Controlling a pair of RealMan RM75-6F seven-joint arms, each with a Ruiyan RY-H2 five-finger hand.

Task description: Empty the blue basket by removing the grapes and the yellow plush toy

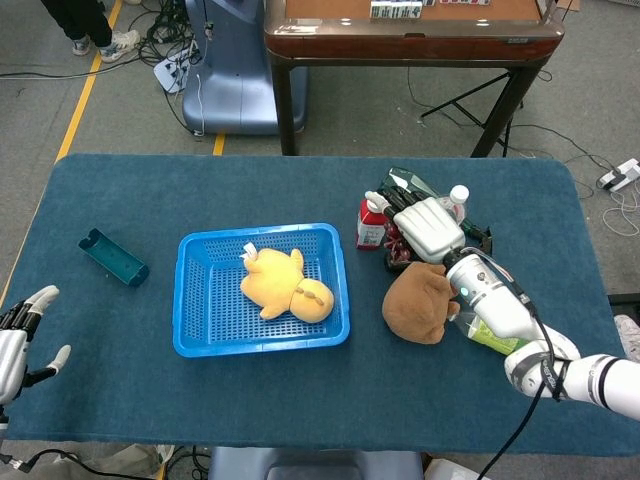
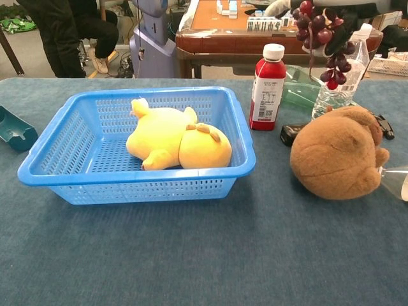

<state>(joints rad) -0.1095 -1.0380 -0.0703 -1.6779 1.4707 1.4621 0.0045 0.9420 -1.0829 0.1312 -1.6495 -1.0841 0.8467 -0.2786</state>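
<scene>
The yellow plush toy (image 1: pixel 288 287) (image 2: pixel 176 139) lies alone in the blue basket (image 1: pixel 205 329) (image 2: pixel 76 185). My right hand (image 1: pixel 428 228) holds the bunch of dark red grapes (image 2: pixel 325 37) in the air, right of the basket, behind the brown plush toy (image 1: pixel 419 301) (image 2: pixel 338 153) and in front of the clear water bottle (image 2: pixel 341 80). In the head view the grapes (image 1: pixel 397 243) only peek out under the hand. My left hand (image 1: pixel 20 334) hovers at the table's front left edge, fingers spread, holding nothing.
A red bottle with a white cap (image 1: pixel 371 226) (image 2: pixel 268 88) stands just right of the basket. A green glass bottle (image 1: pixel 412 187) lies behind it. A small black object (image 2: pixel 292 132) and a green-labelled bottle (image 1: pixel 488 336) flank the brown toy. A teal box (image 1: pixel 113 257) lies at the far left.
</scene>
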